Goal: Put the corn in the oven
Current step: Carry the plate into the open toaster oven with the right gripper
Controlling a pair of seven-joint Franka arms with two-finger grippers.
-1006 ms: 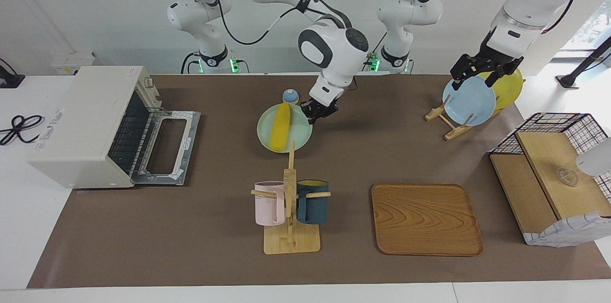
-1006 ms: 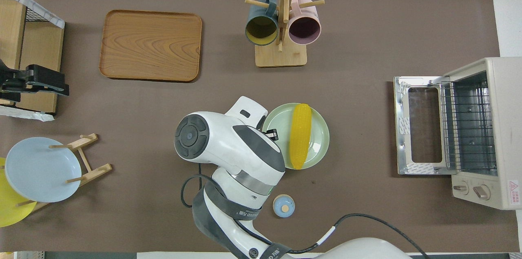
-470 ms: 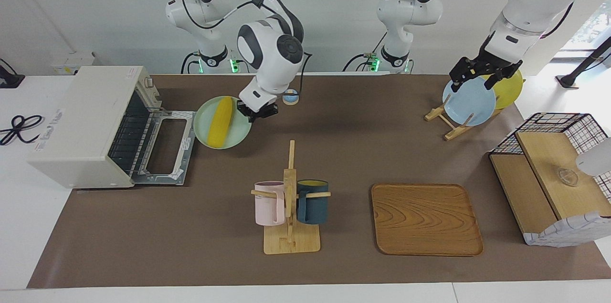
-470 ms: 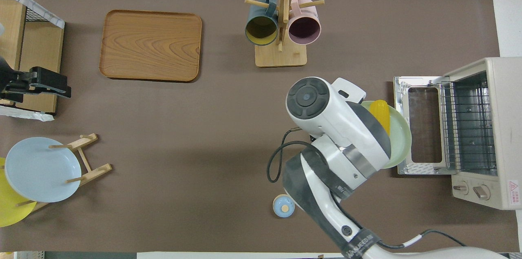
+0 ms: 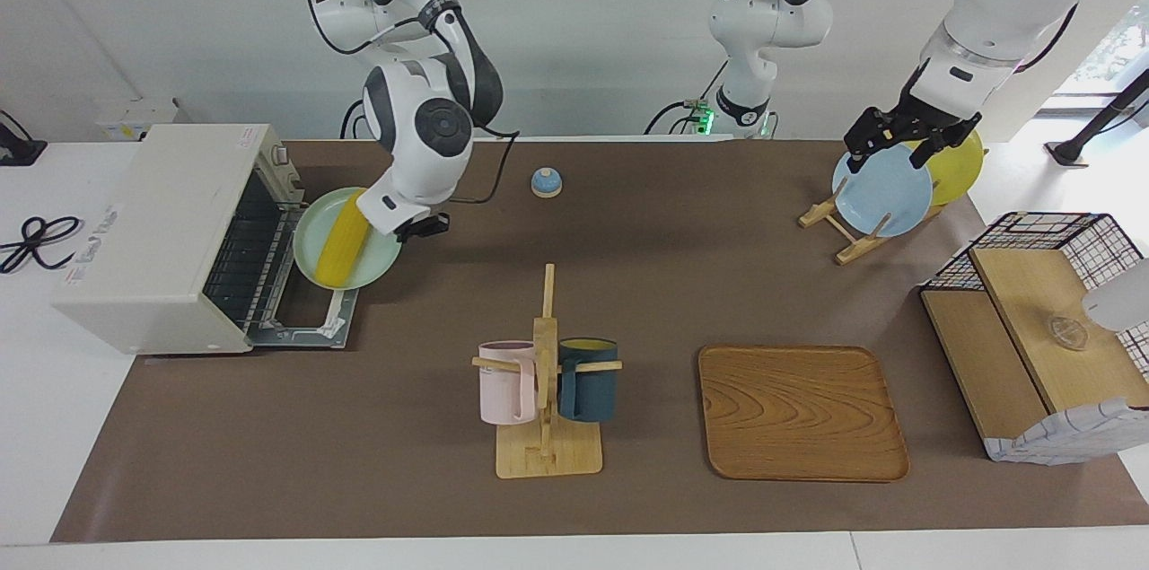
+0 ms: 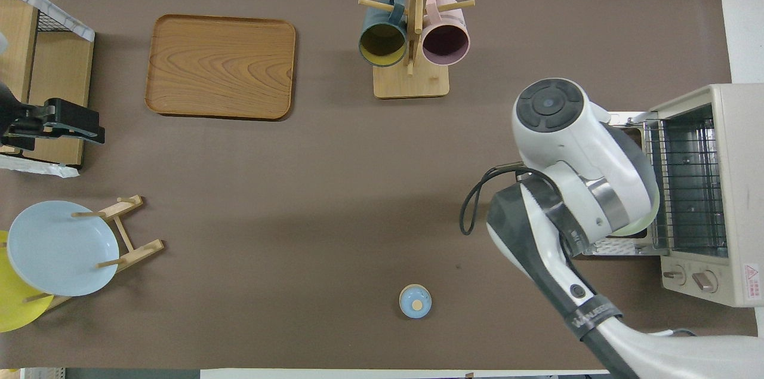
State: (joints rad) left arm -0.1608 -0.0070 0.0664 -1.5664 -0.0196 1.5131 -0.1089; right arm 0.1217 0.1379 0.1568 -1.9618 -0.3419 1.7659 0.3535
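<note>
The yellow corn (image 5: 343, 238) lies on a pale green plate (image 5: 307, 240). My right gripper (image 5: 406, 227) is shut on that plate's rim and holds it tilted in the air over the oven's dropped door (image 5: 316, 325), right at the mouth of the off-white oven (image 5: 153, 220). In the overhead view the right arm hides the corn; only a sliver of the plate (image 6: 648, 224) shows next to the oven (image 6: 737, 188) and its wire rack (image 6: 686, 188). My left gripper (image 5: 889, 153) waits open near the blue plate (image 5: 884, 193).
A dish rack (image 5: 839, 224) with blue and yellow plates stands toward the left arm's end, beside a wire-and-wood basket box (image 5: 1032, 328). A wooden tray (image 5: 799, 413) and a mug tree (image 5: 546, 372) with two mugs are farther from the robots. A small blue knob (image 5: 546, 182) sits nearer the robots.
My right arm has carried the plate with the corn from the middle of the table toward the oven, to above its open door. The left gripper has barely moved.
</note>
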